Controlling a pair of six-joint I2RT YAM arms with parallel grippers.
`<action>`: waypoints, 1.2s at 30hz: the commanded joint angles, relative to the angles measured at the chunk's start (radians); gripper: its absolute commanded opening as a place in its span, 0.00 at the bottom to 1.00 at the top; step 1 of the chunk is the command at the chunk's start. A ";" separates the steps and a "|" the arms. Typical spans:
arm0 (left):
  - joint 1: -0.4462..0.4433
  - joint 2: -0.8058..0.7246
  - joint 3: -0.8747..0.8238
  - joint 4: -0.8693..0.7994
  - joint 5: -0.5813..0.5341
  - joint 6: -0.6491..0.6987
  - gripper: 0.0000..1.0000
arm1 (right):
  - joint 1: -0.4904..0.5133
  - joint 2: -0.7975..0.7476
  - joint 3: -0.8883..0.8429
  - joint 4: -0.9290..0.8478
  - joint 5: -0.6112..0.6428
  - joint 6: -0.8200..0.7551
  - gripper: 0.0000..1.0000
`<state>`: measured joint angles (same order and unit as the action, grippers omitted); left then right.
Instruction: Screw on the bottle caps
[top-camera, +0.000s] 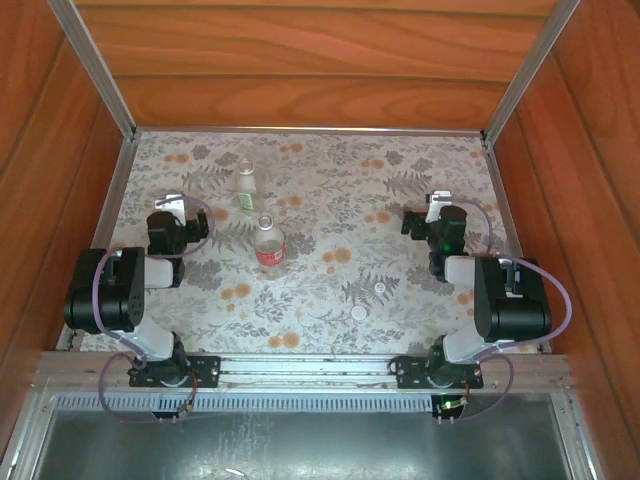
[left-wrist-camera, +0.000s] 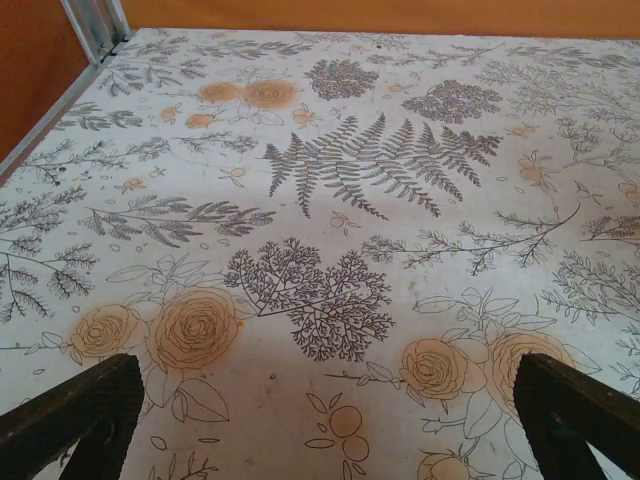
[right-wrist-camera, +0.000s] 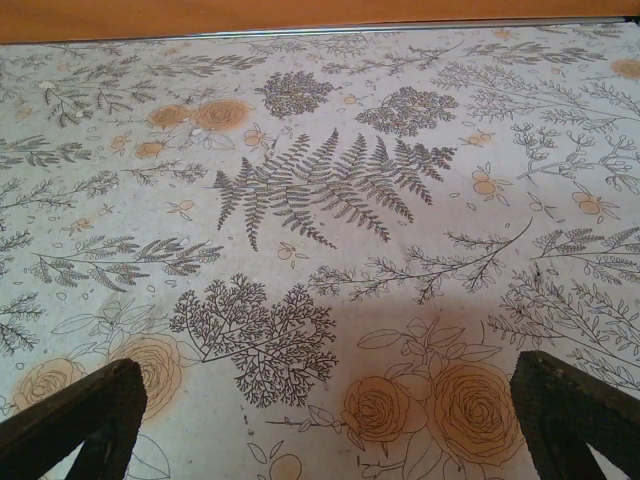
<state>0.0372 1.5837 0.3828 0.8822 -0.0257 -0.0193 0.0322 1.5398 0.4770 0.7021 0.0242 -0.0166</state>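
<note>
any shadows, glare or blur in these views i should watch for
Top external: even warm light, dull glare on the metal sheet at the bottom, bottle caps tiny but distinct. Left wrist: cloth print sharp, soft shadow low in the middle, left pincer dark and underexposed. Right wrist: much the same, shadow low centre, right pincer nearly black.
</note>
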 joint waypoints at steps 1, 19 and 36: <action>0.002 -0.005 0.012 0.013 -0.010 -0.002 1.00 | -0.006 -0.007 0.000 0.003 -0.001 0.006 1.00; 0.001 -0.004 0.012 0.013 -0.011 -0.005 1.00 | -0.006 -0.006 0.002 0.001 -0.001 0.007 1.00; 0.003 -0.181 -0.059 0.009 -0.077 -0.027 1.00 | -0.006 -0.121 0.024 -0.124 -0.064 -0.023 1.00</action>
<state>0.0372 1.4616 0.3481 0.8803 -0.0799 -0.0280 0.0322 1.4853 0.4770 0.6476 -0.0071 -0.0231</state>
